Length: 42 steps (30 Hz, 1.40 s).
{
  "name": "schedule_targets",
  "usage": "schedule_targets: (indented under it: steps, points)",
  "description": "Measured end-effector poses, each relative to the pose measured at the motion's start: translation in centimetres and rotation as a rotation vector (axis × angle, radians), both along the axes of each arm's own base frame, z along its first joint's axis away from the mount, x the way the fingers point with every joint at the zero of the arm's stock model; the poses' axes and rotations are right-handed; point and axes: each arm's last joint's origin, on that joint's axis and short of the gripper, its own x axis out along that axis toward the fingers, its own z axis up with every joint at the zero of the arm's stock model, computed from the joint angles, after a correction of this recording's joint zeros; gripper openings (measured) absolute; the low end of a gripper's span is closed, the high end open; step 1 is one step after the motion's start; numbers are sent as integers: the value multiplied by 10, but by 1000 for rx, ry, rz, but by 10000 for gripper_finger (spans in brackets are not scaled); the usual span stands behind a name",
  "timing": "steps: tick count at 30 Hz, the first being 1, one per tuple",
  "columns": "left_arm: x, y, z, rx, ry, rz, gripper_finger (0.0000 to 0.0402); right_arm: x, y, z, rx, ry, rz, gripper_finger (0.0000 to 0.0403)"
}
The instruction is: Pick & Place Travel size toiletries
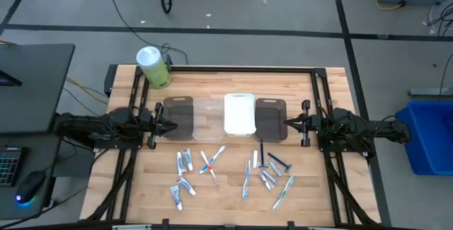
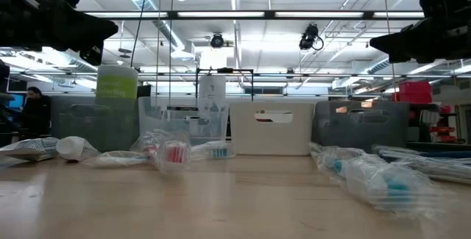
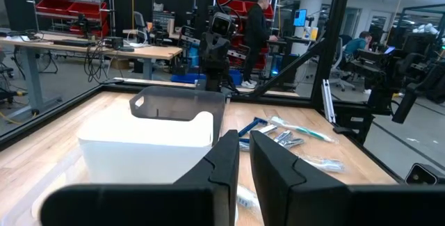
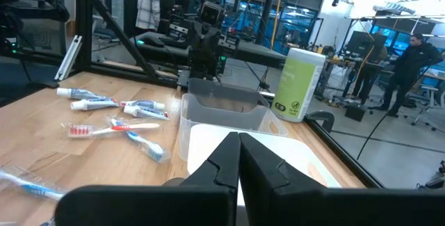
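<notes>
Wooden table [image 1: 226, 194] carries a row of four trays, with the white tray [image 1: 239, 113] as my landmark: a clear tray [image 1: 207, 118] and dark tray [image 1: 178, 115] lie to its left, another dark tray [image 1: 271, 118] to its right, and a green-white canister [image 1: 153, 67] stands beyond the left dark one. Toiletries [image 1: 233, 172] lie scattered nearer the front edge than the white tray, none in a tray. My left end effector [image 1: 172, 124] hovers at the row's left end, fingers nearly closed and empty; my right end effector [image 1: 287, 122] hovers at the right end, fingers together, empty.

Green-white canister [image 1: 153, 67], white tray [image 1: 239, 114], dark trays [image 1: 271, 119], blue-white toothbrushes [image 1: 283, 192].
</notes>
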Motion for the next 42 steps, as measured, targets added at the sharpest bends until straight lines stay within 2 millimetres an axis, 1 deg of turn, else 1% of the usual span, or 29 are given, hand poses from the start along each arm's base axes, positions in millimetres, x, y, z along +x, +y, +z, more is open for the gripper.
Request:
schedule_targets:
  steps: [10, 15, 29, 35, 42]
  points:
    - [0, 0, 1, -1, -13, 10, 46, 0, 0, 0, 0, 0, 0, 13]
    - [0, 2, 1, -6, -15, 68, 46, 0, 0, 0, 0, 0, 0, 13]
    - [-1, 2, 7, -14, -74, 64, 46, 0, 0, 0, -1, 0, 0, 13]
    - [-1, 2, 8, -63, -86, 59, 46, 0, 0, 1, -103, -8, 0, 14]
    - [-2, 2, 12, -95, -127, 58, 46, 0, 0, 1, -109, -9, 0, 14]
